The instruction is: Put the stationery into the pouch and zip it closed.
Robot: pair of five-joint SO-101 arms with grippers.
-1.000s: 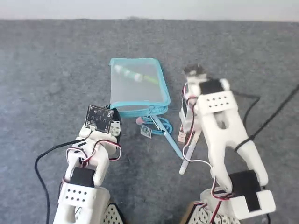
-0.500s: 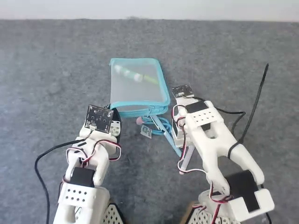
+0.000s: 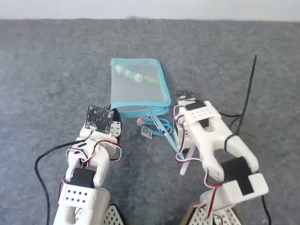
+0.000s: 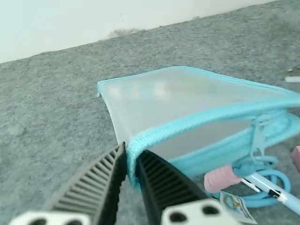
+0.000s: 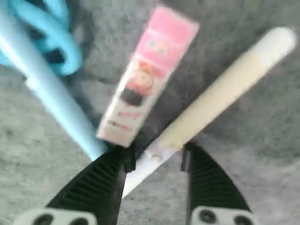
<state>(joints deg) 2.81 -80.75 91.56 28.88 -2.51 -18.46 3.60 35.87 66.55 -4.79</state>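
Observation:
A translucent pouch with teal trim lies with its near edge held up at the middle of the grey mat, a green and white item inside it. My left gripper is shut on the pouch's teal edge at its near corner. In front of the pouch lie a light-blue pen, a cream pen and a pink eraser. My right gripper is down among them and closing, its fingers straddling the cream pen with the blue pen beside one finger.
A blue cord loop, a small printed tag and a pink piece lie by the zipper pull. The right arm covers part of the stationery from above. Cables trail off both arms. Bare mat surrounds the pouch.
The right arm has come down over the pens. The left arm has stayed still, holding the pouch edge.

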